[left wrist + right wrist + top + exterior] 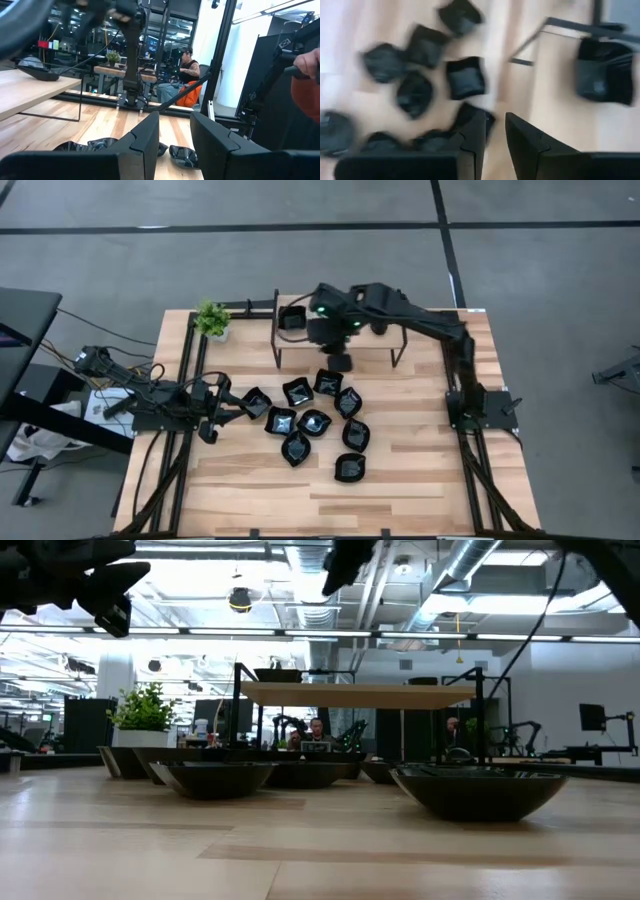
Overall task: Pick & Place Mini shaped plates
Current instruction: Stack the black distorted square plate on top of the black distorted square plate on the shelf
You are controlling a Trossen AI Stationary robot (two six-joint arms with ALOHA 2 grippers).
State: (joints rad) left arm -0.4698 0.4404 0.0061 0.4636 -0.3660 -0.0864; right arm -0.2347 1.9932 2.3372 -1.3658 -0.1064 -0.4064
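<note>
Plates [315, 423] lie in a bunch in the middle of the wooden table [400, 490] in the high view, small, black and shiny, and close beside each other. Two more plates sit on the low shelf [370, 330] near the far edge of the table. The right gripper [340, 362] hangs by the front edge of that shelf, just past the bunch, and nothing is in it. The left gripper [225, 402] is near the left edge of the table, pointing at the bunch, and it holds nothing too. A small green plant [211, 320] stands at the far left corner. In the low view, black plates [480, 790] sit in a row across the table, and the shelf [360, 694] stands behind them with two dark plates [278, 675] on its top. The plant [143, 708] shows at the left. In the left wrist view, the two fingers [145, 137] stand apart with a gap between them, and some plates [182, 155] lie on the wood beyond. A person [187, 62] sits in the room behind. In the right wrist view, the two fingers [472, 132] are a little apart with nothing between them. The plates [465, 76] lie on the wood below, and one plate [602, 72] shows on the shelf.
</note>
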